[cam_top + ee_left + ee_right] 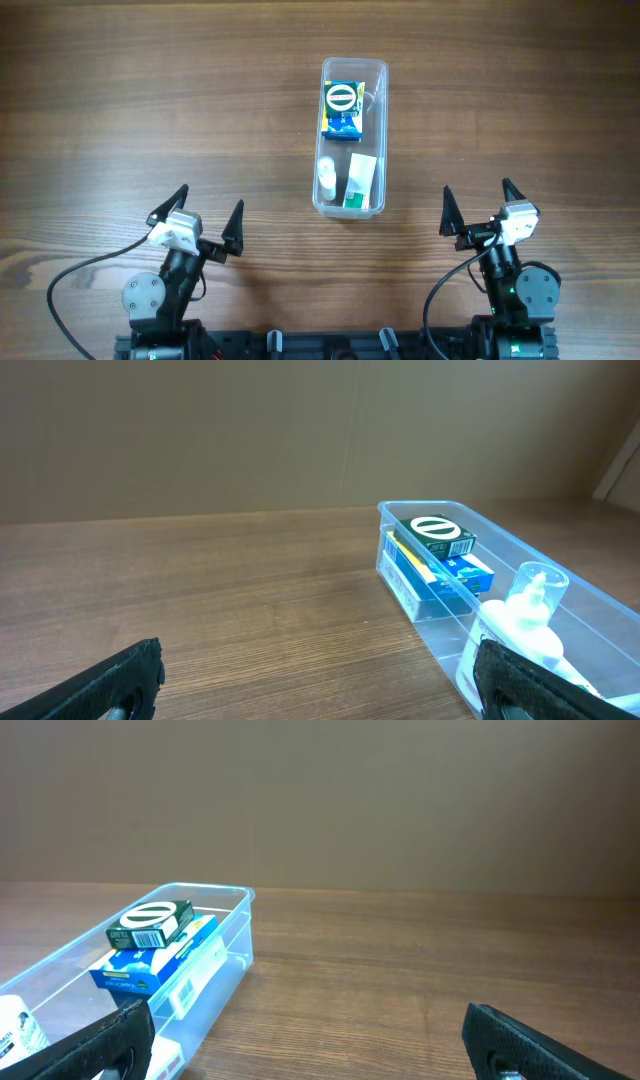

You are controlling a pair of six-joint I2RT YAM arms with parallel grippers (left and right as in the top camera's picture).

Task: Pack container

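The left tool [204,216] and right tool [479,206] both gape wide, empty, above the table [150,100]. Ahead between them sits the clear container [385,140], holding a green box [342,97] atop a blue box [342,126], 1 white bottle [327,177] and a sachet [361,181].

Container [385,140] held green box [341,97], blue packet [341,127], white bottle [327,177]; left gripper [210,198] and right gripper [477,189] gaped, well clear.

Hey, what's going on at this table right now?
Nothing is being held at the moment. Both arms sit at the near edge of the table, with the left gripper and right gripper open and empty. The clear container in the middle holds a green box on a blue box, a white bottle and a white-and-green packet.
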